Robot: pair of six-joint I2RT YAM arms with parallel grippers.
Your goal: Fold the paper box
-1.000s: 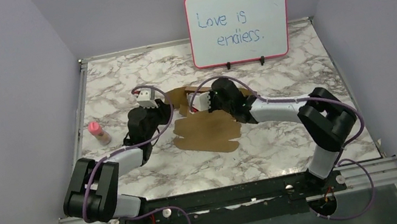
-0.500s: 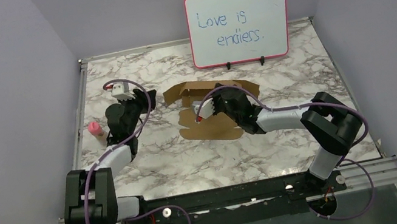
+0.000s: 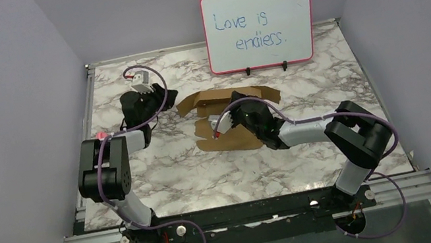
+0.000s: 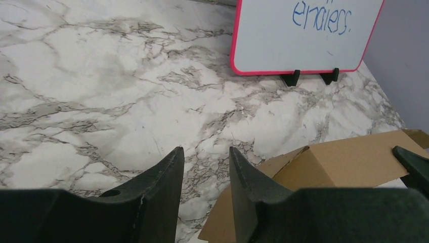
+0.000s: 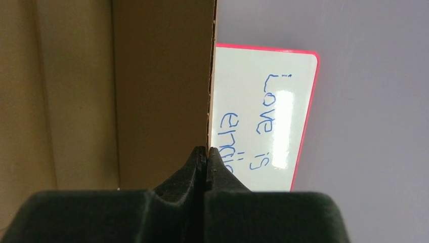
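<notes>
The paper box (image 3: 229,139) is brown cardboard in the middle of the table, partly folded, with a flap (image 3: 225,96) raised at its back. My right gripper (image 3: 237,105) reaches over it and is shut on the edge of an upright cardboard panel (image 5: 162,76); that edge runs straight down into the right gripper (image 5: 206,150). My left gripper (image 3: 171,96) hovers just left of the box, apart from it. In the left wrist view the left gripper (image 4: 205,148) is open with marble and the tip of a cardboard flap between its fingers, and the box's corner (image 4: 344,162) lies to its right.
A pink-framed whiteboard (image 3: 260,27) stands on black feet behind the box, near the back wall. A small bottle with a pink cap (image 3: 100,136) is mostly hidden behind the left arm at the table's left edge. Grey walls enclose three sides.
The left arm has moved toward the back of the table, and its jaws have opened. The sheet's back part has risen a little higher. The right gripper stayed shut.
</notes>
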